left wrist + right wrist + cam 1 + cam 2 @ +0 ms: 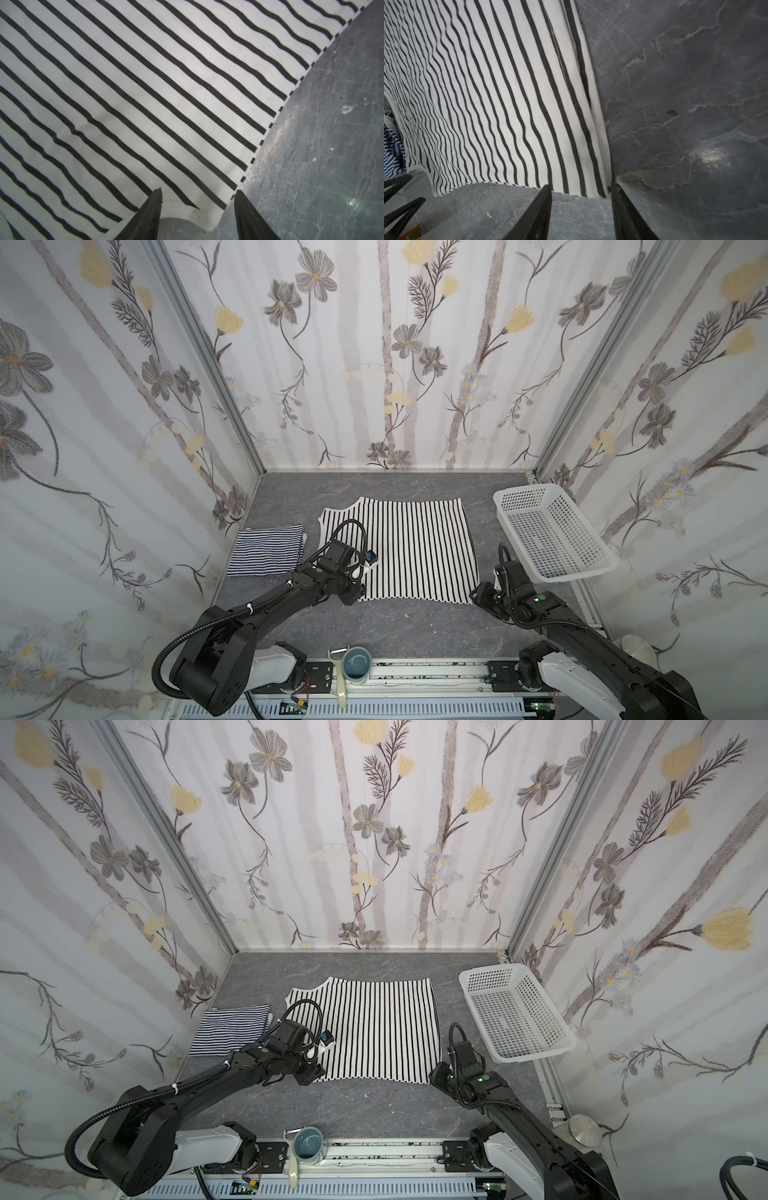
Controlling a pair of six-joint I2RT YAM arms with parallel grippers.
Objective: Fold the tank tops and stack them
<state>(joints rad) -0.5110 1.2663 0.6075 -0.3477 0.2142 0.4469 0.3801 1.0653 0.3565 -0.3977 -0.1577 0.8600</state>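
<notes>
The white tank top (pixel 399 547) with wide black stripes is spread flat mid-frame on the grey table (pixel 415 630), hem a bit wavy. The navy tank top (pixel 266 549), fine stripes, sits folded just left of it. The left gripper (pixel 198 193) and right gripper (pixel 580 186) are at its lower corners, fingers apart, holding nothing.

Robot test cell: floral-printed panels (pixel 374 344) on aluminium posts (pixel 210 360) enclose the marble-pattern tabletop (pixel 415 626) on three sides; two arm bases (pixel 274 668) sit on a metal rail (pixel 432 672) along its near edge.
</notes>
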